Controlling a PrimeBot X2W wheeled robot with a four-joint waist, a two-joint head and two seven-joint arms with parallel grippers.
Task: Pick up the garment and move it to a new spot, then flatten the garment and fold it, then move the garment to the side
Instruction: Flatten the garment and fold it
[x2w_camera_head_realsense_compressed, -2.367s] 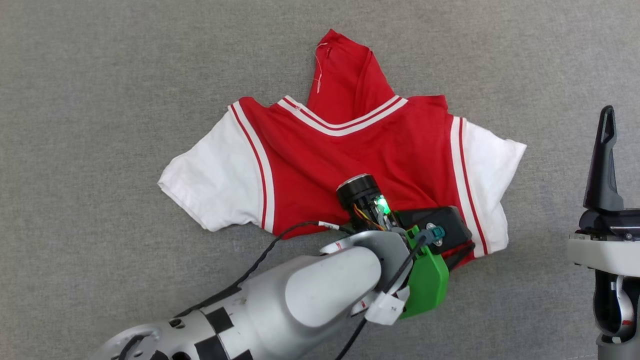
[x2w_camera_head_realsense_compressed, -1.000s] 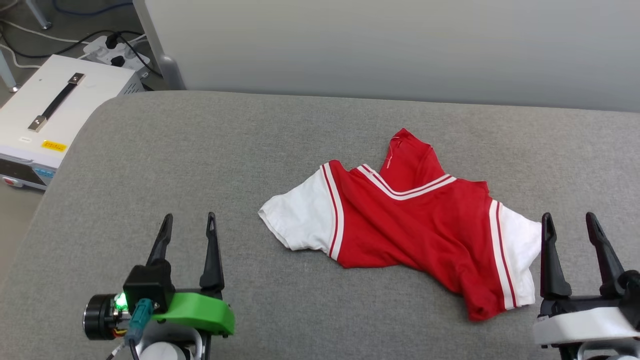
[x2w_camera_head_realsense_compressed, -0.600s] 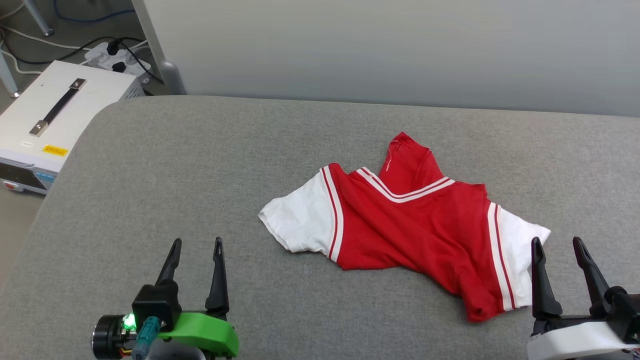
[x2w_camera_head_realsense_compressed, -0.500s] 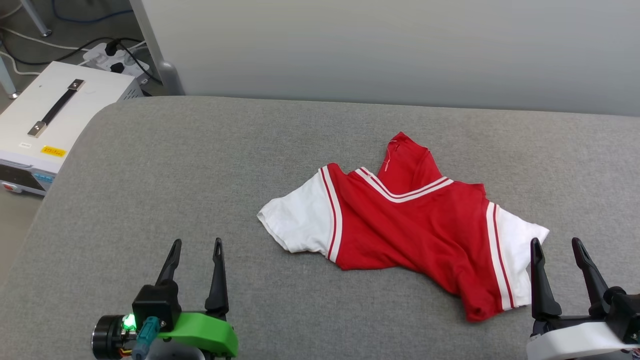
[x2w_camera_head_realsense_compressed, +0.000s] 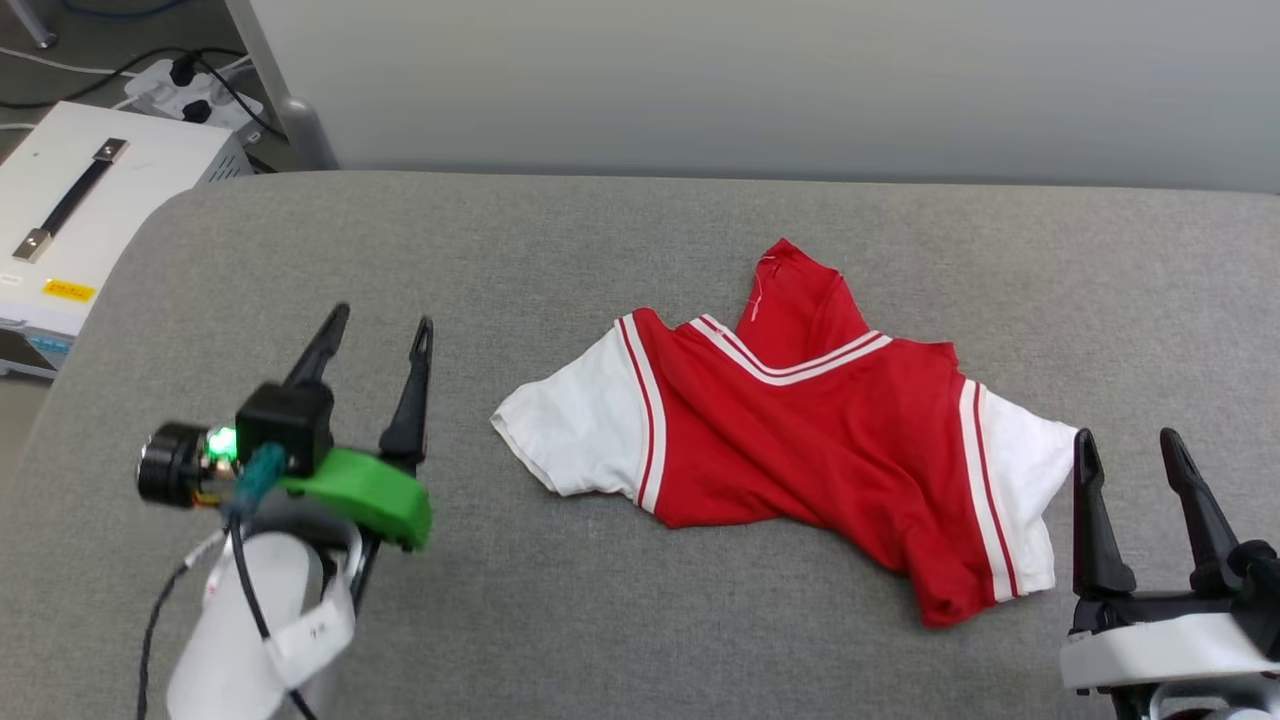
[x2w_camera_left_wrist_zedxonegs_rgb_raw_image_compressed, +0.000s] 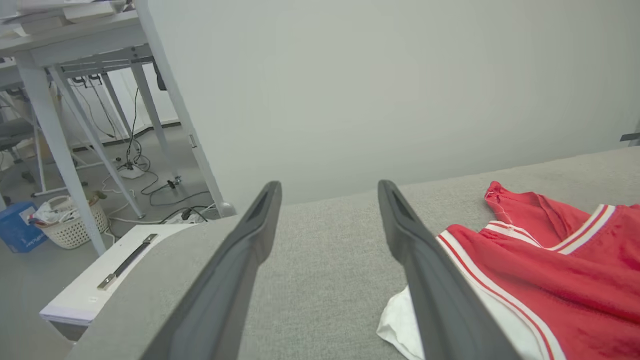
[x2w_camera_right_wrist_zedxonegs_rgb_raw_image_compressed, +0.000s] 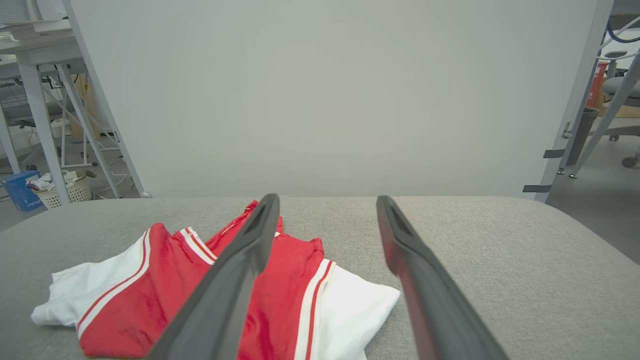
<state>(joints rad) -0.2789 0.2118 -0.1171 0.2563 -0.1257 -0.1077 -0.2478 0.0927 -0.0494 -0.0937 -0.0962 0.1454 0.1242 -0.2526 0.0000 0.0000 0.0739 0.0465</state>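
While both arms hover over the grey counter (x2w_camera_head_realsense_compressed: 600, 230), I've got the garment (x2w_camera_head_realsense_compressed: 800, 430) lying rumpled right of centre. One white sleeve points toward my left gripper (x2w_camera_head_realsense_compressed: 382, 318), the other lies just beside my right gripper (x2w_camera_head_realsense_compressed: 1128, 436). Both grippers are spread, holding nothing. Off the counter's rounded left corner sits a white box (x2w_camera_head_realsense_compressed: 90, 180) with a power strip (x2w_camera_head_realsense_compressed: 190, 85) behind it, and a pale panel (x2w_camera_head_realsense_compressed: 750, 80) lines the far edge. Open counter on the left and near side.

pale grey panel (x2w_camera_head_realsense_compressed: 700, 80) | grey padded surface (x2w_camera_head_realsense_compressed: 600, 620) | white case (x2w_camera_head_realsense_compressed: 150, 180) left | floor cables (x2w_camera_left_wrist_zedxonegs_rgb_raw_image_compressed: 170, 185)
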